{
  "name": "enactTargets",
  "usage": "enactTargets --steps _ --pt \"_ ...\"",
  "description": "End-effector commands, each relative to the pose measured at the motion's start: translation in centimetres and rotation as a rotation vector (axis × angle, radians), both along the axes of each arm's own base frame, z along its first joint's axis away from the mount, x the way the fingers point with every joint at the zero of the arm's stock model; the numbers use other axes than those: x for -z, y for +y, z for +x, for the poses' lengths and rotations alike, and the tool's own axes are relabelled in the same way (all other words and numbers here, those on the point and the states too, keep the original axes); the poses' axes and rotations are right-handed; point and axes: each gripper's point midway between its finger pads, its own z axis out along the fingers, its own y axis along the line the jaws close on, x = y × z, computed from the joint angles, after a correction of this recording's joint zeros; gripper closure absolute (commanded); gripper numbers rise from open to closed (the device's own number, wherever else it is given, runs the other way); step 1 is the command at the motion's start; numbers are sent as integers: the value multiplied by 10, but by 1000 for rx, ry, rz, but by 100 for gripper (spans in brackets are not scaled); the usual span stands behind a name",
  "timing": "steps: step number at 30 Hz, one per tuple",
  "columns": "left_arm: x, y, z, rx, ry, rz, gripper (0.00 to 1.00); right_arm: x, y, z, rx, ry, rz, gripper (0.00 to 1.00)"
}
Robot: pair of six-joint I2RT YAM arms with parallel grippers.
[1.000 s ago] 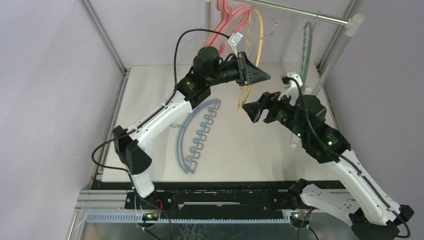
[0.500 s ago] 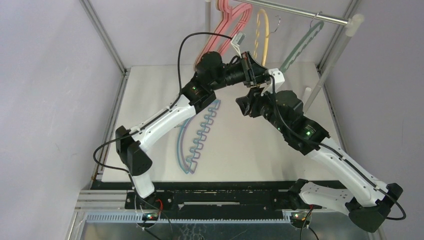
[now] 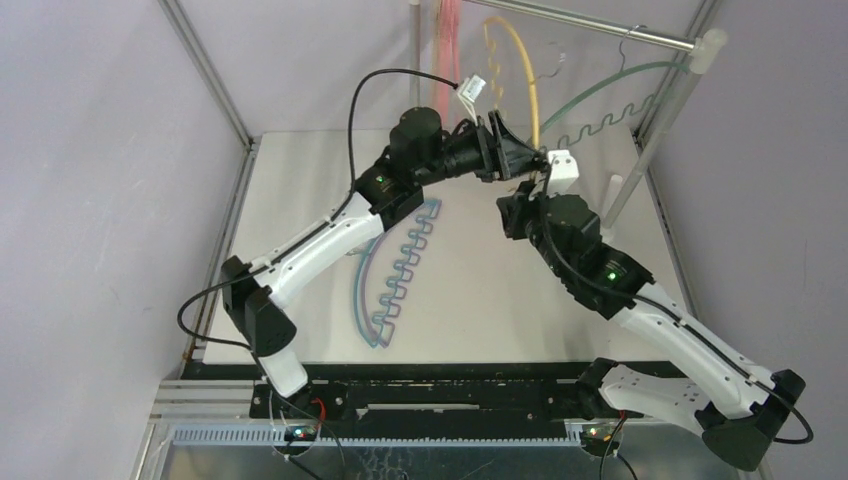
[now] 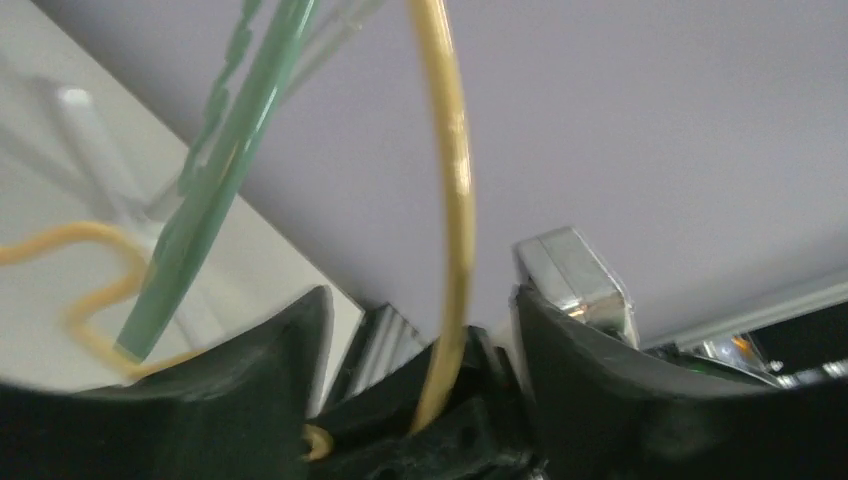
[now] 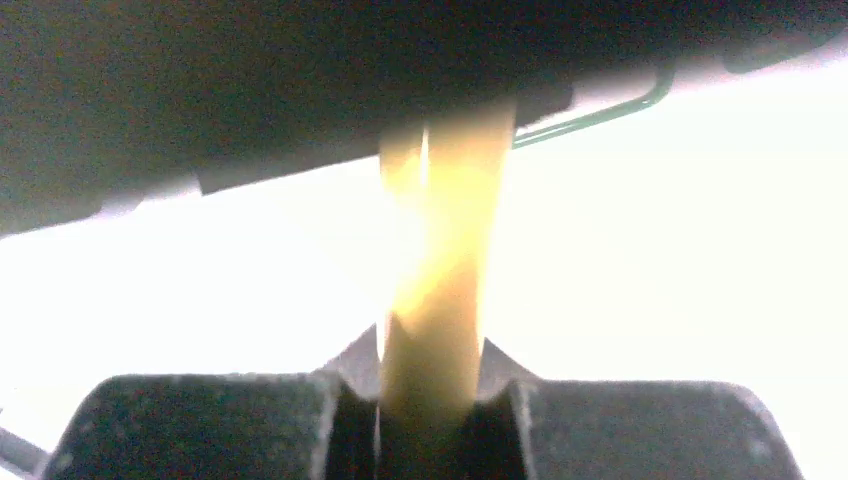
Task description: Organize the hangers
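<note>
The yellow hanger (image 5: pixel 432 300) is pinched by the right gripper (image 5: pixel 430 405); the left gripper (image 4: pixel 418 300) is open. The wavy hangers (image 3: pixel 395 270) lying on the left are not yet hung.

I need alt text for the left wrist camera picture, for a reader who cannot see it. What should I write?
A thin yellow hanger runs upward between the open black fingers of the left gripper, with a gap on each side. A green hanger slants at the left, in front of a plain grey wall.

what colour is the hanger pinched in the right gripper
Yellow. The hanger in the right gripper shows best in the right wrist view.
</note>
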Motion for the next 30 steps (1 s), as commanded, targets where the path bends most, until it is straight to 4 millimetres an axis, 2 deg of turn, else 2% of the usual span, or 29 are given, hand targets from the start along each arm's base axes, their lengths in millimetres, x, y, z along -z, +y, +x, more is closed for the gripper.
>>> enactTargets --steps 1,2,6,13,18,20,26,30 --pt "-108 42 -37 26 -206 -150 7 -27 -13 2 49 -84 43 100" --pt "-112 44 -39 30 -217 -148 1 -27 -13 1 49 -80 45 100" --pt "-118 49 -52 74 -236 -145 0 -31 -20 -3 80 -83 61 100" --pt "-104 62 -70 110 -230 -118 1 -29 -26 1 114 -84 44 100" --pt "-103 74 -90 151 -240 -116 0 -39 -20 6 119 -74 63 100" --pt "-95 80 -93 139 -237 -103 0 -42 -16 5 116 -64 70 100" --pt "-83 97 -103 110 -237 -85 1 -45 -5 -9 114 -26 113 100" --pt "-82 109 -112 108 -244 -72 1 -48 9 -22 103 -1 134 100"
